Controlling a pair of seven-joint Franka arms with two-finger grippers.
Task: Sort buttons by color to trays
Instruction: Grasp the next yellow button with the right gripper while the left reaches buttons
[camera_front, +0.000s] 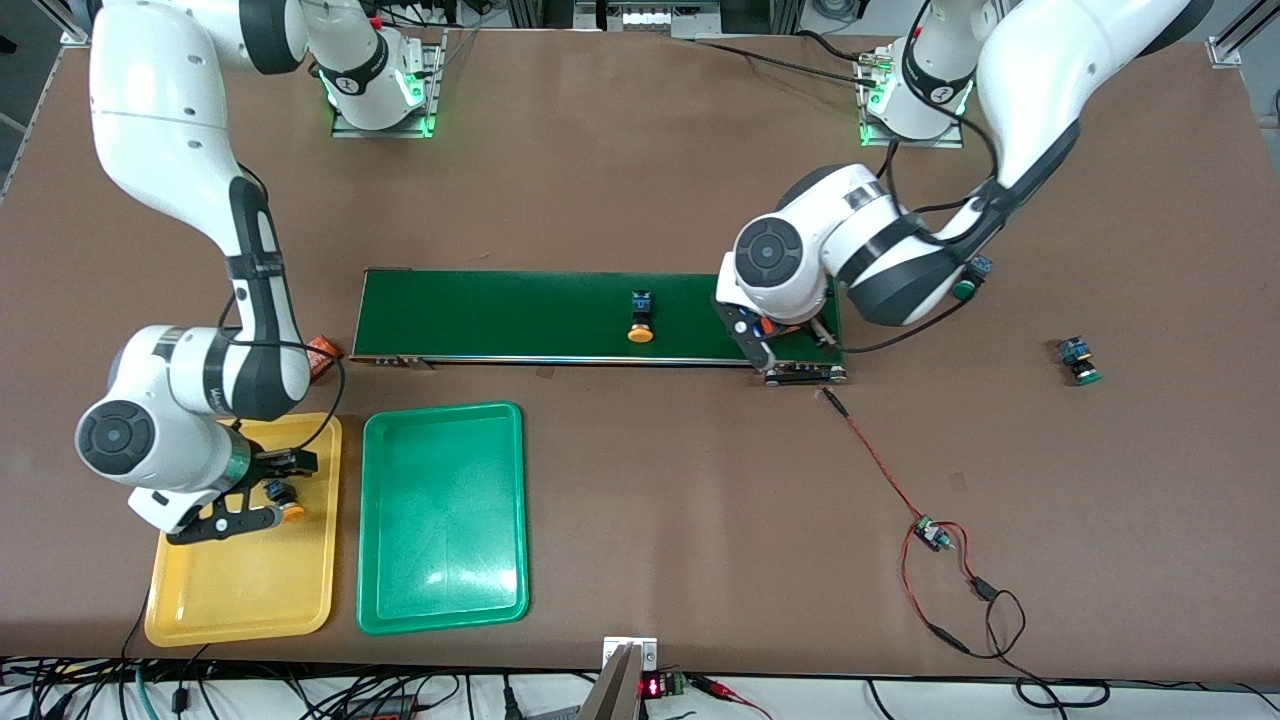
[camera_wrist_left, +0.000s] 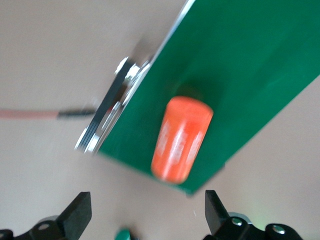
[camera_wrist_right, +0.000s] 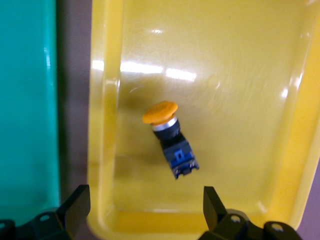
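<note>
One yellow-capped push-button switch (camera_wrist_right: 169, 138) lies in the shallow yellow plastic tray (camera_front: 240, 590), freed beneath the right gripper (camera_front: 262, 490), whose jaws stand open. Best to lift straight up so neither finger nudges it. Over the conveyor's end, the left gripper (camera_wrist_left: 145, 212) gapes above an orange cylinder (camera_wrist_left: 181, 138).

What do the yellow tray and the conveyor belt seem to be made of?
The yellow tray: probably glossy moulded plastic, since bright highlights streak its floor and its corners are rounded. The conveyor belt: a matte dark green surface, maybe rubber or fabric, with a shiny metal edge.
</note>
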